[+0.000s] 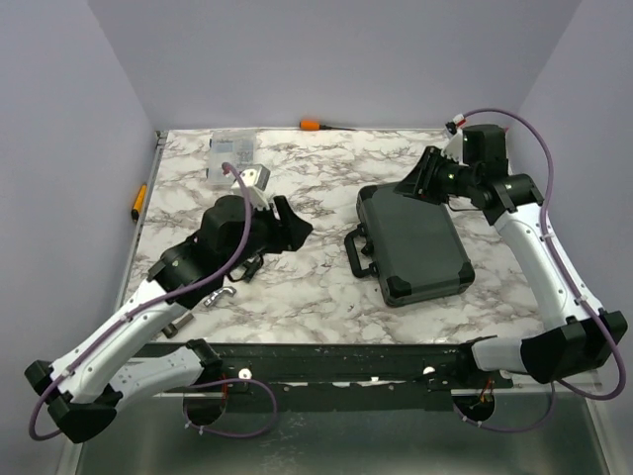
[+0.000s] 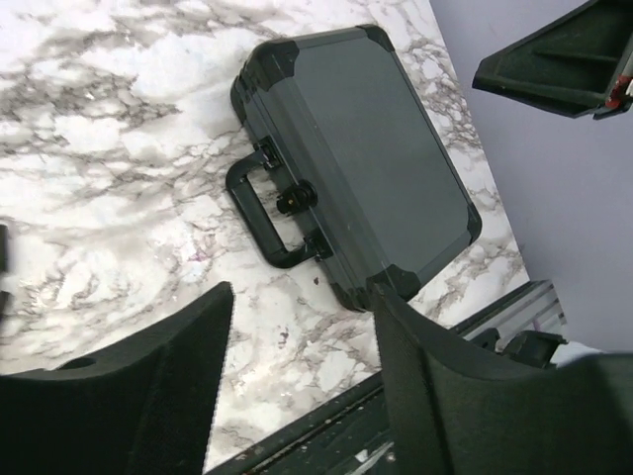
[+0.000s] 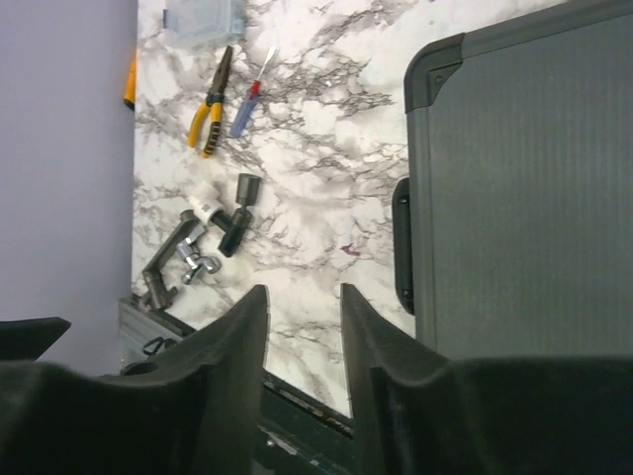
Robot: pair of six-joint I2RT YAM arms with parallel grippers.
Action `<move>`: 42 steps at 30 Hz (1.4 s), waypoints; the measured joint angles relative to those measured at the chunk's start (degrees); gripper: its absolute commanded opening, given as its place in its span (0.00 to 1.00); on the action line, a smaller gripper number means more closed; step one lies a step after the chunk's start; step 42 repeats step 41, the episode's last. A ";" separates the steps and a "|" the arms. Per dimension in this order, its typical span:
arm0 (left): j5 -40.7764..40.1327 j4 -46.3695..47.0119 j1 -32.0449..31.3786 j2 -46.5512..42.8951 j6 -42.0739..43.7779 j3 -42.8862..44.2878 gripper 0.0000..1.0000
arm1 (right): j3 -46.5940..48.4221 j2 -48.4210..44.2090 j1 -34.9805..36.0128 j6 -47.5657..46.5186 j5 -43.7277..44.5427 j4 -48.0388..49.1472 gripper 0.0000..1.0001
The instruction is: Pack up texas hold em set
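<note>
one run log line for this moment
case shut, flat on table | left hand open, empty | right hand open, empty

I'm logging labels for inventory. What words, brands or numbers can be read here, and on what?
No text can be read in any view.
Case lid: plain, no label showing.
Pliers and screwdriver handles: no lettering visible.
Clear box: too small to tell.

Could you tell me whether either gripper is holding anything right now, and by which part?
Nothing is held. The left gripper and right gripper are both open and empty; the closed black case lies on the table, ungripped.
</note>
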 measured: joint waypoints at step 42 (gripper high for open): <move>-33.68 -3.58 0.00 -48.17 17.79 -32.98 0.98 | -13.27 -34.88 0.00 -0.11 8.35 6.45 1.00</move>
